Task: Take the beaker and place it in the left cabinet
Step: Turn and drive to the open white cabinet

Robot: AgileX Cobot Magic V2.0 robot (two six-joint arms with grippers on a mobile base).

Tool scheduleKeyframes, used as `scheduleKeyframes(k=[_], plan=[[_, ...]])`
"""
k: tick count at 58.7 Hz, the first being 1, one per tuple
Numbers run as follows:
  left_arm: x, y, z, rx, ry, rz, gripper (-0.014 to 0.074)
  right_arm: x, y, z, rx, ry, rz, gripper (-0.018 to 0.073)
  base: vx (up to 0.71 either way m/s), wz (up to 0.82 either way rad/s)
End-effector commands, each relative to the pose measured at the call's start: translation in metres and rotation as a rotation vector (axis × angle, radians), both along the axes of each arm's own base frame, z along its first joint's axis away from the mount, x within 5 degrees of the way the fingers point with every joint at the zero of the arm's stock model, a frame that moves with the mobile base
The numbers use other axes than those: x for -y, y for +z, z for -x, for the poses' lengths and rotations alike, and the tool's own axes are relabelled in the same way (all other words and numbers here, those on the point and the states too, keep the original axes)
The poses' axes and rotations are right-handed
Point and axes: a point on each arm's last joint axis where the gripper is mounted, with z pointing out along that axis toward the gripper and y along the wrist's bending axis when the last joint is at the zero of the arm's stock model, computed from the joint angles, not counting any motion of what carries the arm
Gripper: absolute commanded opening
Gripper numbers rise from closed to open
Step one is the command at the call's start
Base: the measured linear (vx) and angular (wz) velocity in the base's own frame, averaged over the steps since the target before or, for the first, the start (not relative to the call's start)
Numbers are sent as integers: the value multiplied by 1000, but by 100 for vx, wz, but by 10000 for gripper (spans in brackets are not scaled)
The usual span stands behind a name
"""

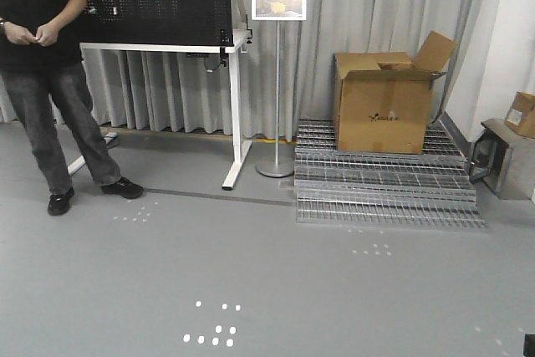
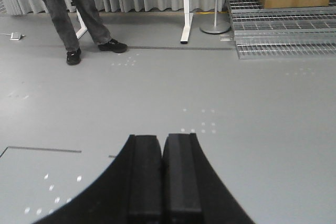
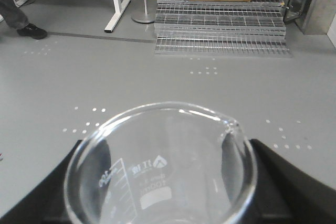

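Note:
The beaker (image 3: 160,174) is clear glass with a flared rim, a pouring spout and white printed scale marks. It fills the lower half of the right wrist view, held above the grey floor. My right gripper (image 3: 167,156) is shut on it, with a black finger (image 3: 286,174) showing on each side of the glass. In the left wrist view my left gripper (image 2: 163,139) is shut, its two black pads pressed together with nothing between them, above bare floor. The left cabinet is out of view in every frame. Neither gripper appears in the exterior view.
A person (image 1: 50,81) in dark clothes stands at the far left beside a white-legged table (image 1: 167,46) with a black pegboard. Ahead are a sign stand (image 1: 277,81), a cardboard box (image 1: 384,102) on stacked metal grates (image 1: 384,186), and a metal box (image 1: 501,156) at the right.

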Motion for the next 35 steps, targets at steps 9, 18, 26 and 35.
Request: scheduleKeyframes(k=[9,18,26,35], plan=[[1,12,-1,99,-18,4,3,-2,17,-3,91,31,3,-1,68,3],[1,12,-1,99,-18,4,3,-2,17,-3,91,31,3,-1,70,4],[1,12,-1,99,-18,4,3,-2,16,-3,89,30,4,-1,70,4],[1,12,-1,99,-18,4,3,-2,16,-3,89,30,4,-1,69,-3]])
